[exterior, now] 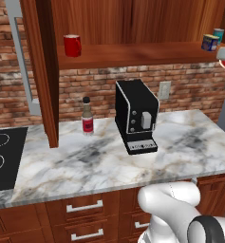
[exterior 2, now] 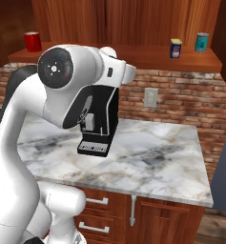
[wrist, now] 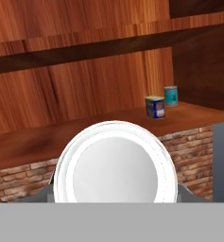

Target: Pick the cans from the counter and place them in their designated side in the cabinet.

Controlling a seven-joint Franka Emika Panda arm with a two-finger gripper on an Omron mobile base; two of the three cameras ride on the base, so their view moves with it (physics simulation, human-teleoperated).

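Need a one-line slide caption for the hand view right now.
Gripper holds the white-topped can before the cabinet shelf, where the blue can and teal can stand.

Blue can: short boxy shape, dark blue with a yellow label, standing upright on the cabinet shelf toward its right end.

Red can: its round white top faces the hand camera, close up; a red-and-white edge shows at the far right of the left base view.

Counter: white-and-grey veined marble.
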